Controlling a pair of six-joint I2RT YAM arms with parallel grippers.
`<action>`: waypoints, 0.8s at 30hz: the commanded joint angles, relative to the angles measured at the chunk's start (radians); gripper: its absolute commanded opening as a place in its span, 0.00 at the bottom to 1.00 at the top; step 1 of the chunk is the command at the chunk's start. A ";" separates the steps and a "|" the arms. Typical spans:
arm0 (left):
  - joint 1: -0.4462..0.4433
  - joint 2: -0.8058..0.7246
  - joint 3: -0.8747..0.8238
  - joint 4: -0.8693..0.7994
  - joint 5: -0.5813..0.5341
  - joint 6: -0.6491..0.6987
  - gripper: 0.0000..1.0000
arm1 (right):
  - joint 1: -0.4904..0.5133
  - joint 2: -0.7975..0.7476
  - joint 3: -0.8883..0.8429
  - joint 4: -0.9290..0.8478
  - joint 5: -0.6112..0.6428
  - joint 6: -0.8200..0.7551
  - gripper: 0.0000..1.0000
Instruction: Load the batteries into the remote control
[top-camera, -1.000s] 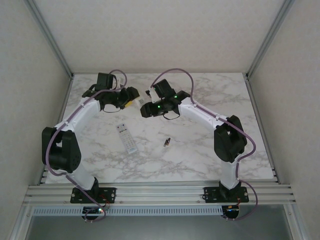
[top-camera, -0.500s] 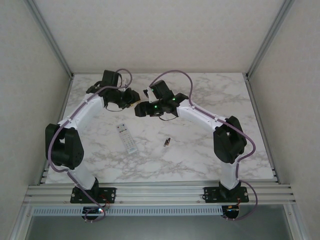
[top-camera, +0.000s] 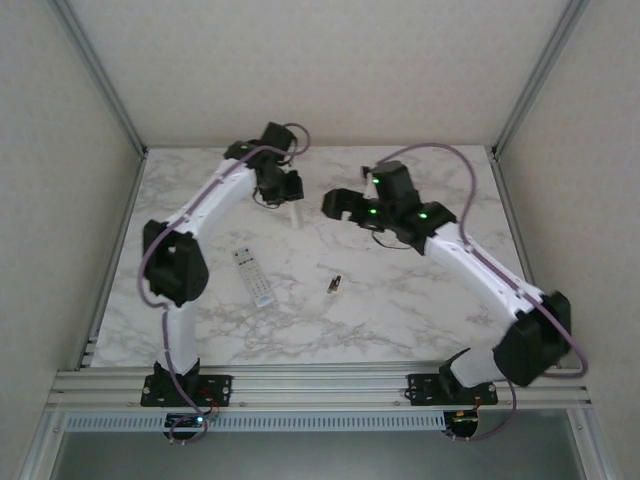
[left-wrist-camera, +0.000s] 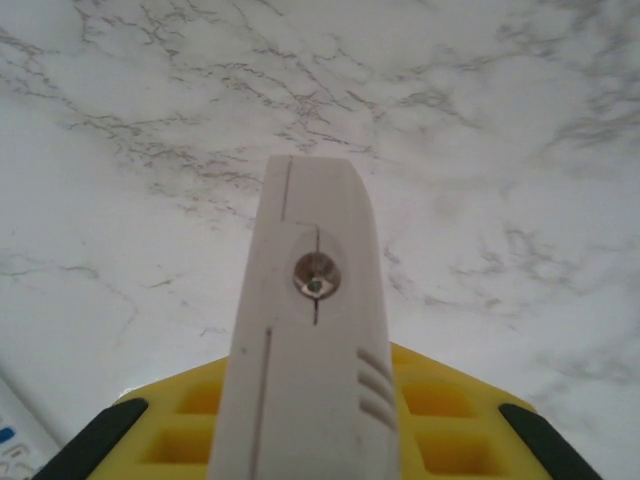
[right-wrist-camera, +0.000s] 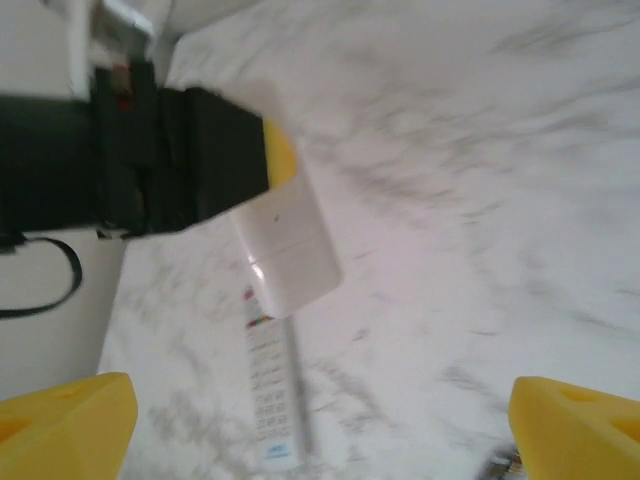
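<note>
The left fingers (left-wrist-camera: 440, 400) pinched the slim white plastic remote (left-wrist-camera: 310, 300). The two small dark orange-ended batteries (top-camera: 335, 284) lay on the marble surface (top-camera: 400, 300), six o'clock from the spread right fingers (right-wrist-camera: 60, 420), axis one-to-seven, nearer the right arm.

Hidden between the yellow pads (left-wrist-camera: 440, 405) of the left gripper (left-wrist-camera: 315, 440) and cut off by the bottom edge: the held end of the slim white plastic remote (left-wrist-camera: 312, 330). Cut off at the bottom left corner of that view: all but a tip of the long white button remote (left-wrist-camera: 12, 445). Smeared by blur in the right wrist view: its buttons, the black left gripper, the white marble table (right-wrist-camera: 480, 200). Cut off in the bottom corners there: the yellow fingertips (right-wrist-camera: 60, 420) of the right gripper (right-wrist-camera: 320, 428). Too small from above to tell their ends: the tiny dark batteries (top-camera: 335, 284).
</note>
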 joint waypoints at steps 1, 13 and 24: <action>-0.088 0.168 0.225 -0.243 -0.233 -0.080 0.00 | -0.070 -0.077 -0.088 -0.146 0.136 0.122 0.99; -0.193 0.479 0.460 -0.187 -0.259 -0.362 0.00 | -0.122 -0.256 -0.114 -0.350 0.059 0.056 0.99; -0.220 0.601 0.467 -0.040 -0.068 -0.342 0.21 | -0.141 -0.355 -0.175 -0.366 0.047 0.045 0.99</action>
